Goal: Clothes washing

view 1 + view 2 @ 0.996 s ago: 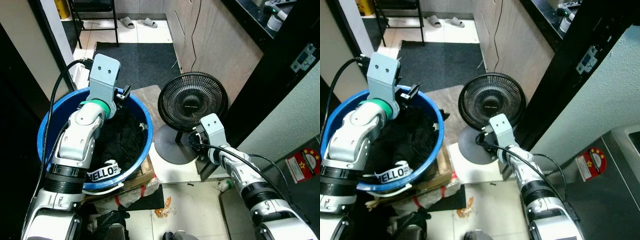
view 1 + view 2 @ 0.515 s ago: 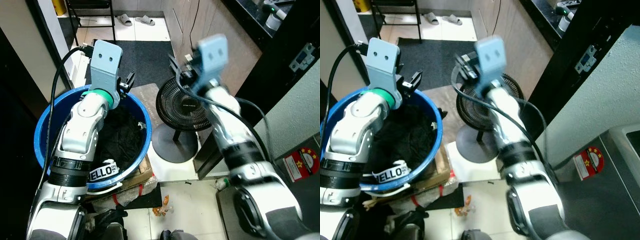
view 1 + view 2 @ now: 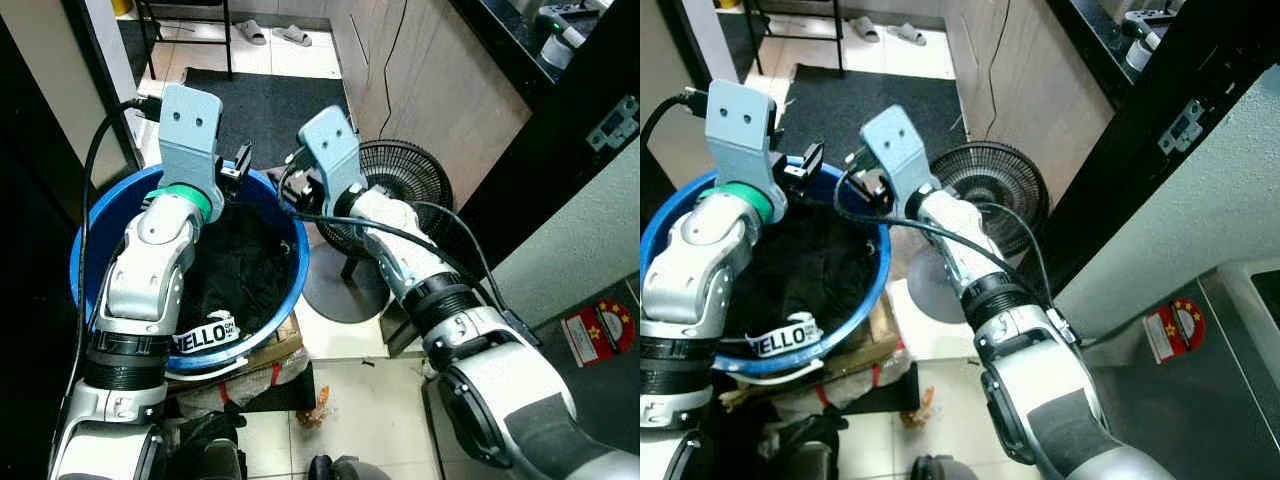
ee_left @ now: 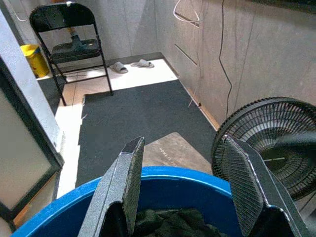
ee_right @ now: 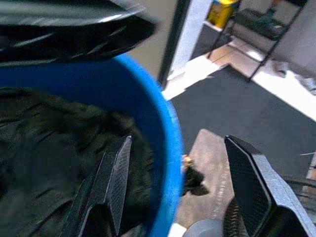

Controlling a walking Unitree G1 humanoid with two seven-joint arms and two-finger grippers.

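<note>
With both sets of fingers spread wide and gripping nothing, the left gripper (image 4: 180, 197) hangs over the far rim of the blue tub (image 3: 290, 275), pointing forward across it; its wrist view looks between the two black fingers (image 4: 121, 187) at the rim and dark fabric just below. Left arm (image 3: 150, 270) is bent up from the near-left side, wrist over the tub's back edge. Right gripper (image 5: 180, 192) straddles the tub's right rim from outside, one finger over the clothes, the other over the floor side; right wrist view is slightly blurred. Right arm (image 3: 400, 250) reaches up and across to the left, forearm passing in front of the black fan (image 3: 405, 175), wrist head beside the left wrist at the tub's far-right edge. Black clothes (image 3: 235, 275) fill the tub, with a white "HELLO" band (image 3: 205, 338) near the front rim. Versus 1 s ago: right arm was low, wrist by the fan base; 0.5 s ago it was raised in front of the fan, blurred; now it is at the tub rim. Left gripper sits in about the same spot over the back rim, same opening. Camera has shifted a little. Dark mat (image 4: 143, 118), folding chair (image 4: 69, 34) and slippers (image 4: 131, 65) lie beyond the tub.
</note>
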